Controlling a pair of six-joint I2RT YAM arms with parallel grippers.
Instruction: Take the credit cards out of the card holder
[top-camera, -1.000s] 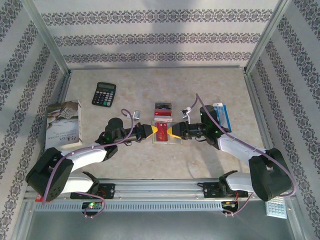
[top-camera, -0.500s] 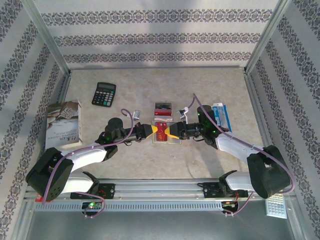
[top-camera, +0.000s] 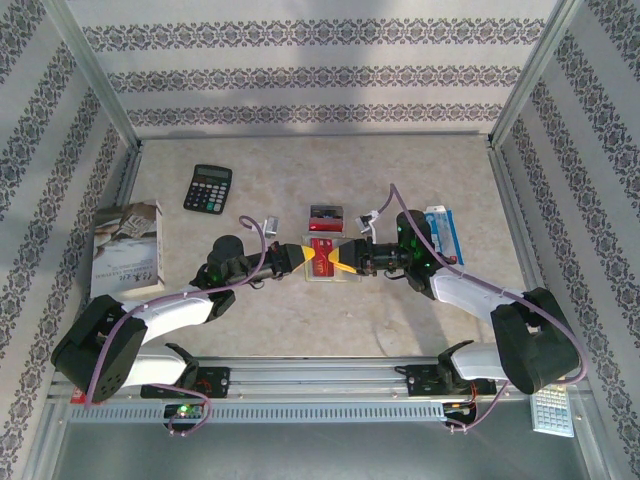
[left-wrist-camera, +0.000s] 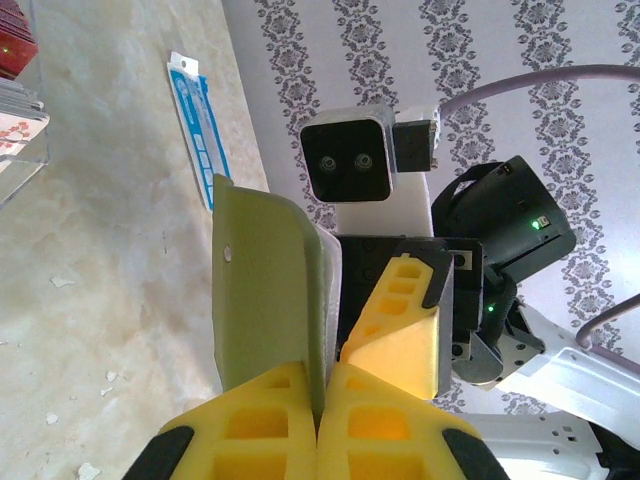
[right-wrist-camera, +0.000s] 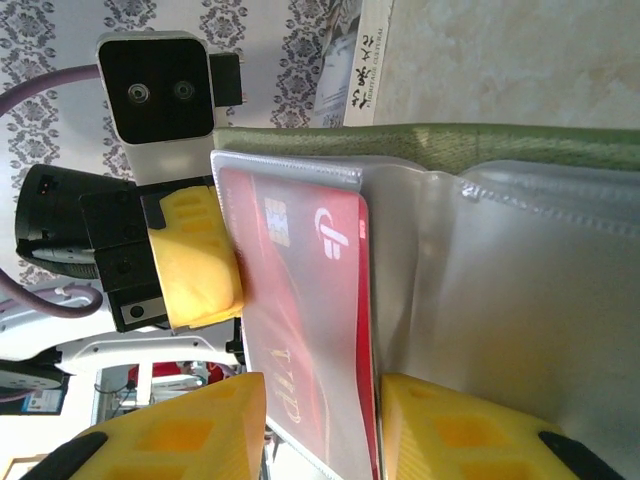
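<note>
A: Card holder, where?
B: Over the surface, your left jaws clenched on its olive flap.
A: Right jaws?
B: Either side of the red card in its pocket; grip I cannot tell.

Top view is bright and pretty even, with light coming from overhead, so the arms only throw soft, short shadows on the table. Right wrist view has a milky sheen on the clear pocket around 3 o'clock, and the yellow fingertips at 6 o'clock go soft in both wrist shots.
</note>
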